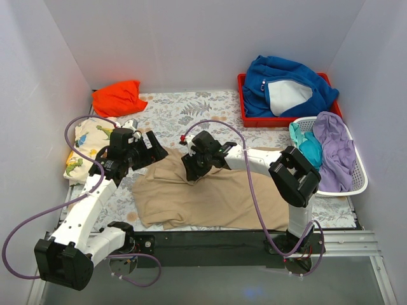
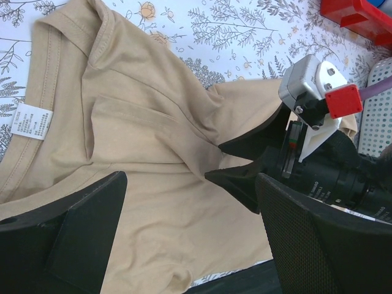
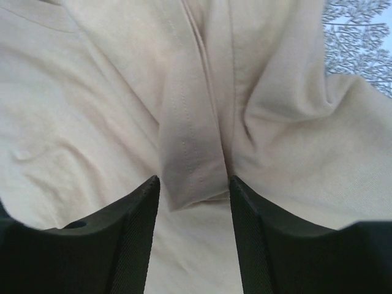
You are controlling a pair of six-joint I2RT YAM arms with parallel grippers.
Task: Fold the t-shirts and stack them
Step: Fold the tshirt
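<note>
Around a fold of the tan shirt [image 1: 210, 197] is the right hand [image 3: 195, 184], still closing on the cloth. Left hand [image 2: 191, 180] hovers just above the same shirt, fingers spread wide. Shirt's sprawled at 6 o'clock on the table [image 1: 184, 108]. Orange shirt [image 1: 116, 97] is at 11, dino shirt [image 1: 86, 143] at 9.

tan t-shirt [image 1: 210, 197] spread centre | right hand [image 1: 192, 171] on its top edge | left hand [image 1: 154, 152] beside
</note>
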